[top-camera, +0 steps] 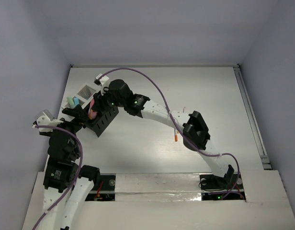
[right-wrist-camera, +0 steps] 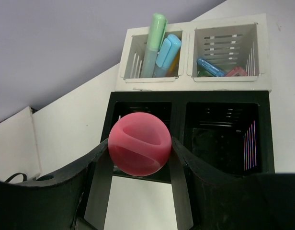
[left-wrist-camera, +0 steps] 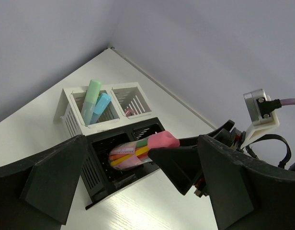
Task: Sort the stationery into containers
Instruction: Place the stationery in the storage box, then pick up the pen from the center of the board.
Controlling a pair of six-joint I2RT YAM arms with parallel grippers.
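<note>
My right gripper [top-camera: 95, 109] [right-wrist-camera: 139, 149] is opening around the pink cap of a clear tube of coloured pens [left-wrist-camera: 138, 152]. The tube is tilted into the left slot of the black slotted organiser [top-camera: 105, 120] [right-wrist-camera: 219, 96]. My left gripper [top-camera: 78, 117] [left-wrist-camera: 142, 160] is open and empty at the organiser's near side. Behind it stand two white mesh cups [left-wrist-camera: 71, 120] [right-wrist-camera: 186, 84]. One holds a green marker [right-wrist-camera: 154, 43] and a blue marker [right-wrist-camera: 167, 50]. The other holds a blue marker [right-wrist-camera: 209, 67] and a pink one [right-wrist-camera: 236, 72]. A thin white pen with an orange end [top-camera: 176, 135] lies partly under my right arm.
The organiser's right slot [right-wrist-camera: 224, 139] looks dark and I cannot tell what is in it. The side wall [top-camera: 37, 72] runs close behind the cups. My right arm [top-camera: 162, 115] stretches across the table's middle.
</note>
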